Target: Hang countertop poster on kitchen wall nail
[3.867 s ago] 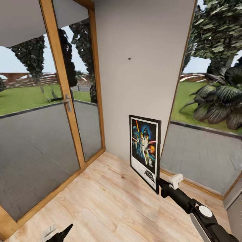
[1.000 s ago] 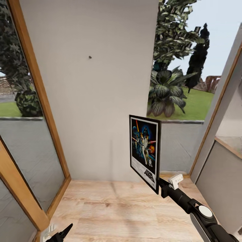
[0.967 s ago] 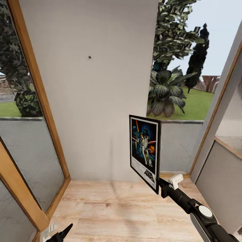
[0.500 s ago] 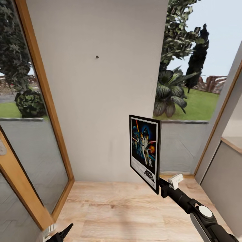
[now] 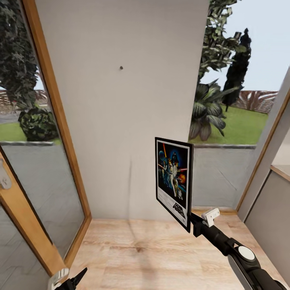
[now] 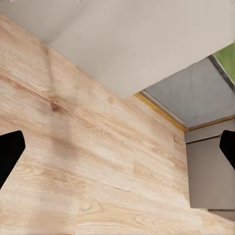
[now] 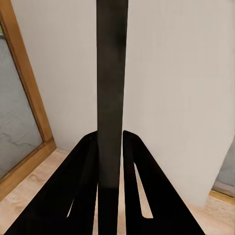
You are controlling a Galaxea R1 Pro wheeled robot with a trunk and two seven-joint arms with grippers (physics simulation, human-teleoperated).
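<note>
A pale grey wall (image 5: 121, 121) fills the middle of the head view, with glass panels in wooden frames (image 5: 52, 121) on both sides and a light wood floor (image 5: 153, 249) below. A tiny dark nail (image 5: 121, 67) sits high on the wall. The right gripper (image 5: 192, 220) is clamped on the lower corner of the poster (image 5: 173, 182), held upright, well below the nail. The left gripper (image 5: 74, 280) is partly cut off; its fingers (image 6: 10, 152) stand wide apart, holding nothing.
</note>
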